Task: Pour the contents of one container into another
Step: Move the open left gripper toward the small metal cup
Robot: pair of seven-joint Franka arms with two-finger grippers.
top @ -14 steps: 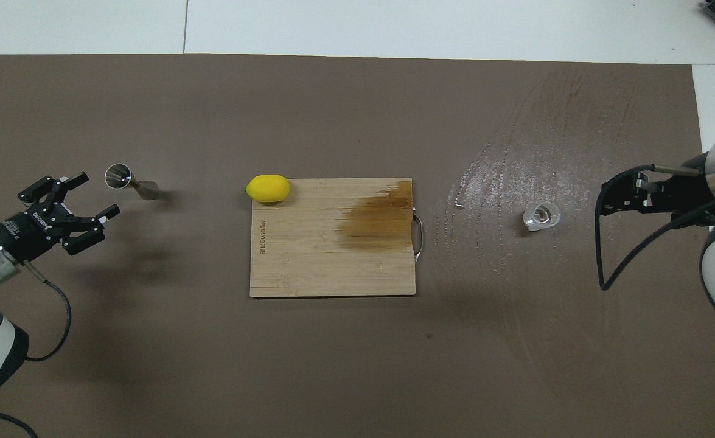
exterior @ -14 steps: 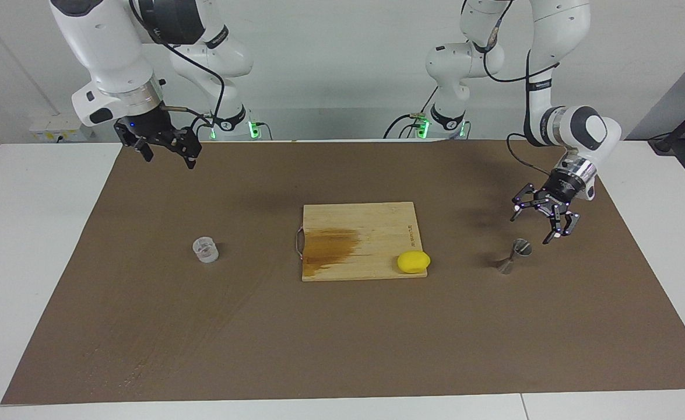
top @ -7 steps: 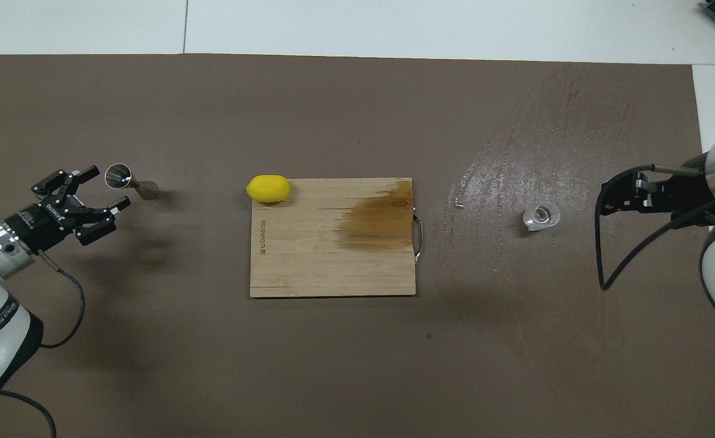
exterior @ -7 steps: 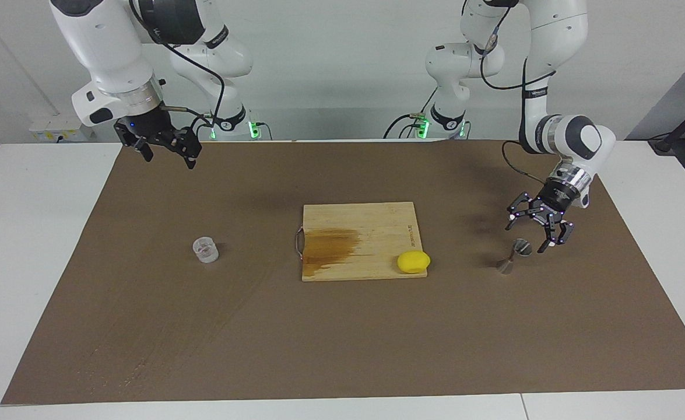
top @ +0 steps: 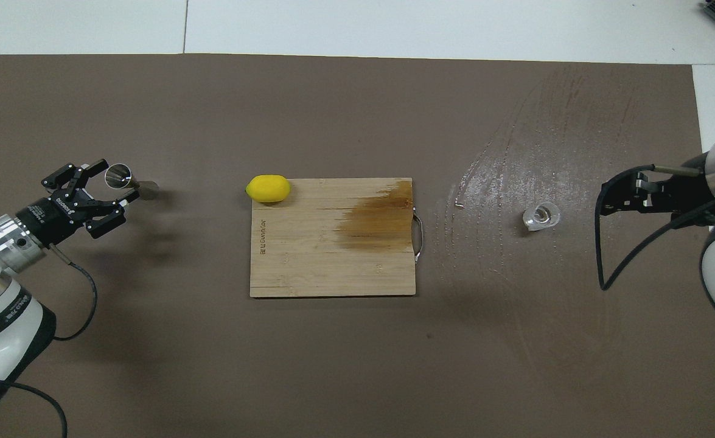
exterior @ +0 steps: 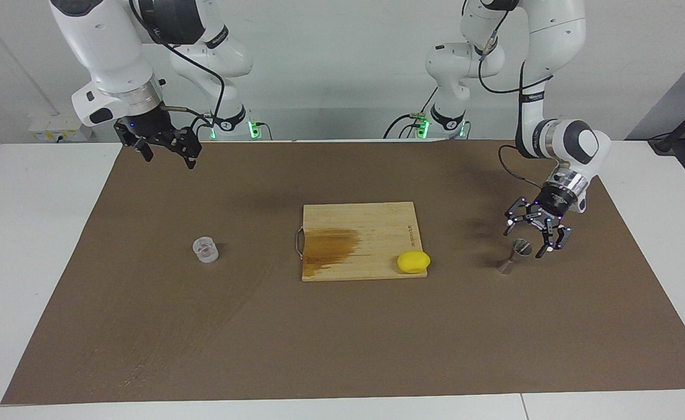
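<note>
A shiny steel jigger [exterior: 513, 255] (hourglass-shaped, upright) is seen at the right of the facing frame on the brown mat [exterior: 342, 326], flanked by the spread fingers of the left claw [exterior: 525, 234], not gripped. A frosted plastic cup [exterior: 205, 249] stands left of the stained wooden board [exterior: 358, 240]. The right claw [exterior: 164, 153], open, is held upper left.

We are looking at a robot lab, not a kitchen. Two white arms [exterior: 115, 52] are bolted at the edge of a white bench [exterior: 33, 233] under a brown mat [exterior: 342, 338], with loose cables [exterior: 214, 76] against a bare grey wall [exterior: 342, 58].
</note>
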